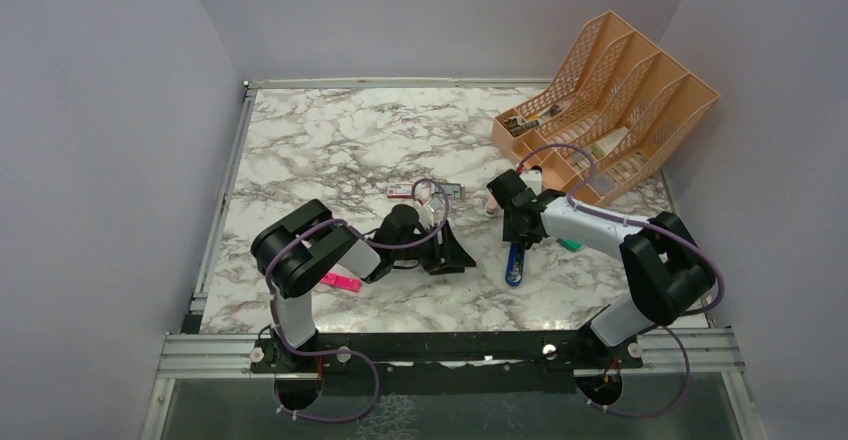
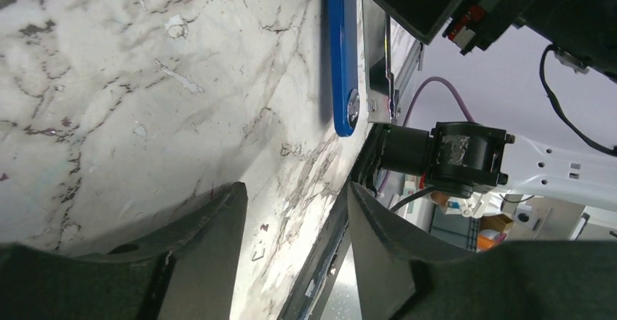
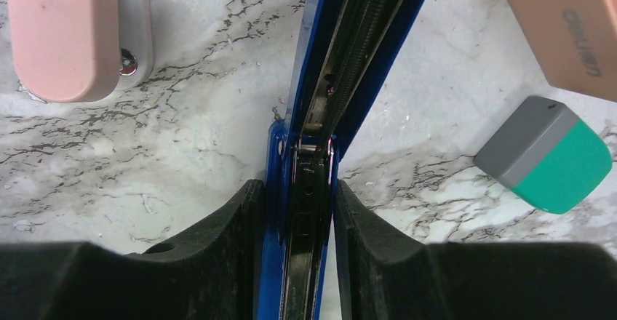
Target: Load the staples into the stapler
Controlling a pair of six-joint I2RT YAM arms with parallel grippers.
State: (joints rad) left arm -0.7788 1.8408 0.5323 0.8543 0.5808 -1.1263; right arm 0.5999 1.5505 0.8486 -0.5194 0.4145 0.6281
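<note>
The blue stapler (image 1: 515, 263) lies open on the marble table, its black magazine channel facing up in the right wrist view (image 3: 320, 109). My right gripper (image 3: 297, 189) is shut on its sides; in the top view the right gripper (image 1: 518, 232) sits over its far end. A small red-and-white box (image 1: 400, 191) and a small grey block of staples (image 1: 452, 190) lie beyond my left gripper (image 1: 447, 255). The left gripper (image 2: 297, 196) is open and empty, low over the table left of the stapler (image 2: 342, 58).
An orange desk organiser (image 1: 610, 100) stands at the back right. A pink highlighter (image 1: 342, 282) lies by the left arm. A pale pink object (image 3: 62, 29) and a grey-green eraser (image 3: 546, 153) lie by the stapler. A loose staple (image 2: 251, 254) lies on the table.
</note>
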